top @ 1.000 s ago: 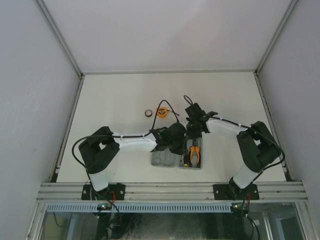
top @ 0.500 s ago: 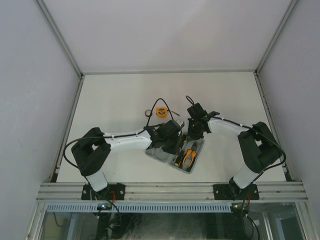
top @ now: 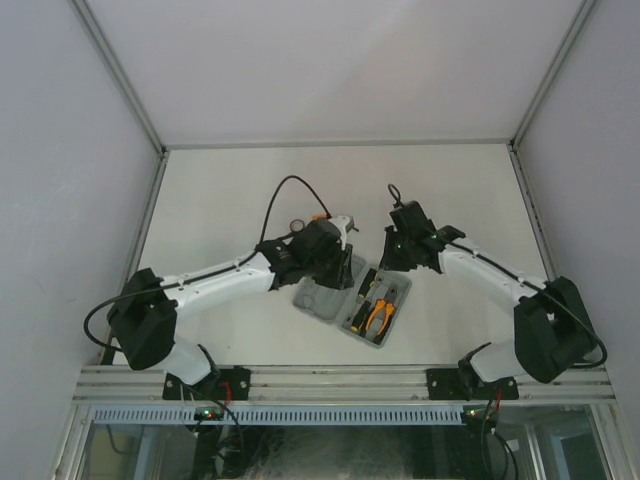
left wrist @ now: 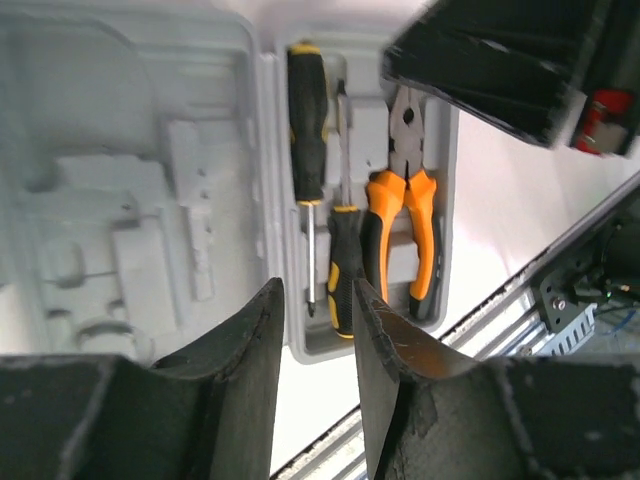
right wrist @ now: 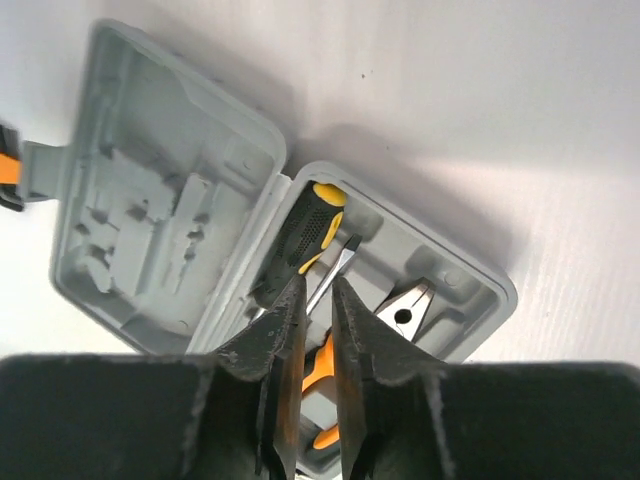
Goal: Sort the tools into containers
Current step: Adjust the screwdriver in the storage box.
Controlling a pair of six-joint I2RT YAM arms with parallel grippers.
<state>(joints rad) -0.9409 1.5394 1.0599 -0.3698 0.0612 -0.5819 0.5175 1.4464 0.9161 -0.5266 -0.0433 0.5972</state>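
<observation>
The grey tool case (top: 318, 300) lies open and skewed at the table's front middle. Its right half holds the orange-handled pliers (top: 381, 318) and two black-and-yellow screwdrivers (top: 366, 290); its left half is bare. The left wrist view shows the case (left wrist: 150, 150), pliers (left wrist: 400, 200) and screwdrivers (left wrist: 308, 120) from above. My left gripper (top: 345, 270) (left wrist: 315, 300) hovers over the case, open and empty. My right gripper (top: 392, 258) (right wrist: 318, 285) hangs above the screwdrivers (right wrist: 305, 230), jaws almost together, holding nothing. The tape measure (top: 322, 216) and ring (top: 296, 224) lie behind my left wrist. The hex-key set is out of view.
The aluminium rail (top: 340, 380) runs along the table's near edge, close below the case. White walls enclose the table on three sides. The left arm's cable (top: 285, 190) loops up over the back middle.
The case has turned from square to skewed and slid slightly left. Both grippers have lifted off it, the left arm swinging back-left, the right one moving right.
</observation>
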